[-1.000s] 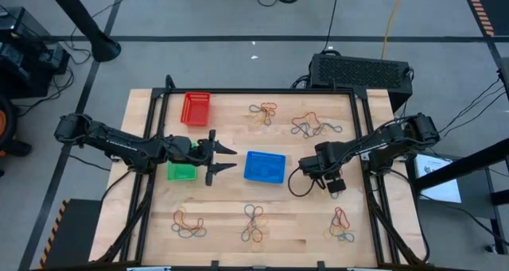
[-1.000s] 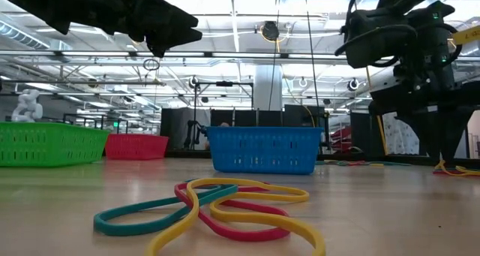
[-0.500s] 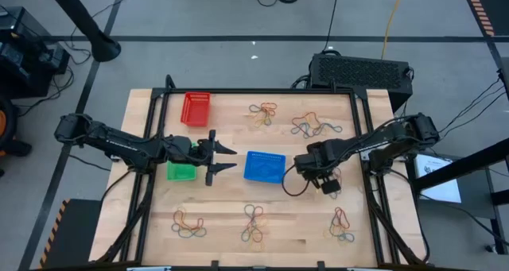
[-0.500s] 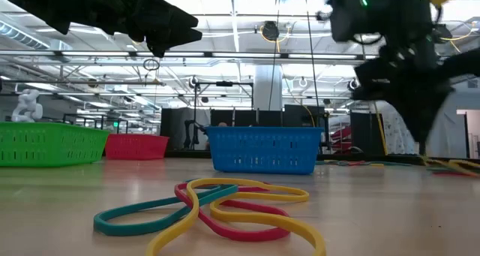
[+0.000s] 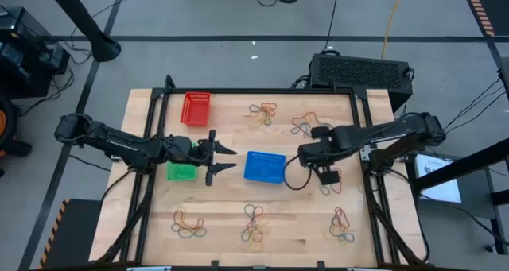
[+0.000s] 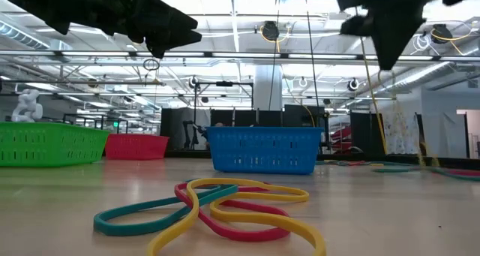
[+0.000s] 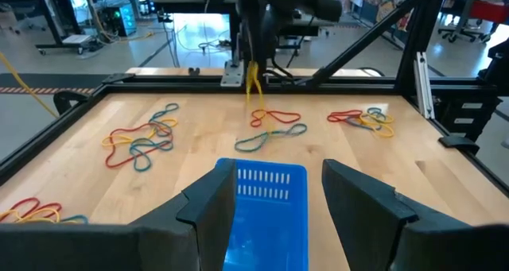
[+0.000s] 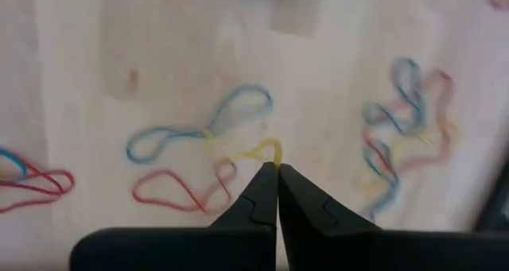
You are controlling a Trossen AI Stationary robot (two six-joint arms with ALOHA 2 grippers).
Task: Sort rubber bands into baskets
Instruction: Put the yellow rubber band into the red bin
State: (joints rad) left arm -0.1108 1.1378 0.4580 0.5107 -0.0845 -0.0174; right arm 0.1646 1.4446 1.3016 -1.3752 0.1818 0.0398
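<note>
Right gripper (image 8: pixel 277 169) has swung up beside the blue basket (image 5: pixel 264 167), clamped on a yellow band (image 7: pixel 254 79); thin pinch may slip, band dropping short. Left gripper (image 5: pixel 223 159) gapes empty, basket's other side

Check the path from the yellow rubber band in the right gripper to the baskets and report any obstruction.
Nothing visible blocks it. The right gripper is shut on a yellow rubber band, lifted above the table just right of the blue basket. The left gripper hovers open on that basket's other side, towards the green basket.
</note>
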